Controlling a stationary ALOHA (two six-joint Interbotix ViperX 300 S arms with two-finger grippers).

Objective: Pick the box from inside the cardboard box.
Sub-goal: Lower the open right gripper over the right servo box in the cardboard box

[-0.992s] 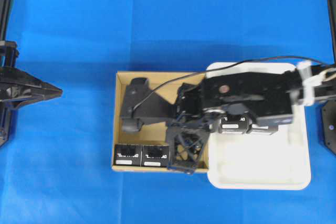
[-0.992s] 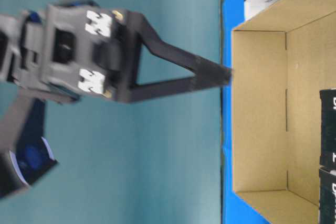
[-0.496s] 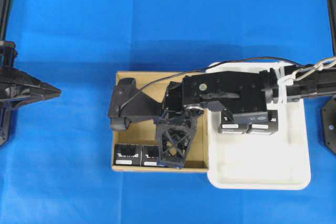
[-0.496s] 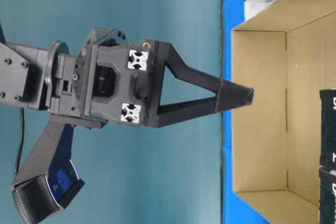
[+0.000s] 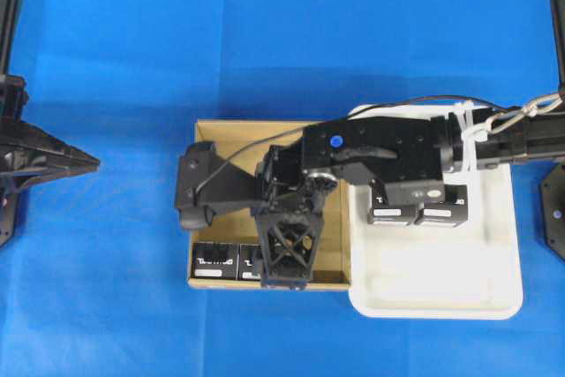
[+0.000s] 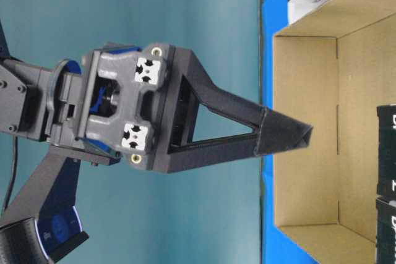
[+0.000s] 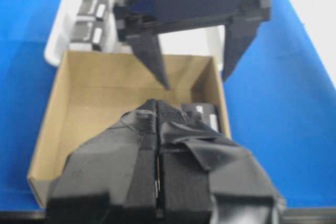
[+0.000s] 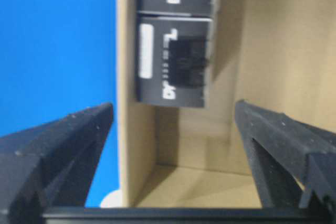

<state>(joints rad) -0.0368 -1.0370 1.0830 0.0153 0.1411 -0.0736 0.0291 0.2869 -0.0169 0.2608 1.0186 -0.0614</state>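
Observation:
The brown cardboard box [image 5: 205, 134] lies mid-table. Two black boxes stand against its front wall: one [image 5: 214, 262] in the corner, the other [image 5: 249, 260] partly under my right gripper [image 5: 284, 258]. The right gripper is open and empty above the carton's front part. In the right wrist view one finger [image 8: 68, 145] is over the blue cloth outside the wall and the other finger [image 8: 278, 140] is inside, with the nearer black box [image 8: 173, 59] just ahead. My left gripper [image 5: 88, 162] is shut and empty, far left of the carton; its view [image 7: 157, 106] shows it too.
A white plastic tray [image 5: 441, 297] touches the carton's right side and holds two more black boxes [image 5: 395, 214], [image 5: 441, 214]. The right arm spans the tray and carton. Blue cloth [image 5: 106, 289] covers the table around them.
My right gripper has moved left and toward the carton's front wall, lowering nearer the two black boxes. The left gripper has stayed put.

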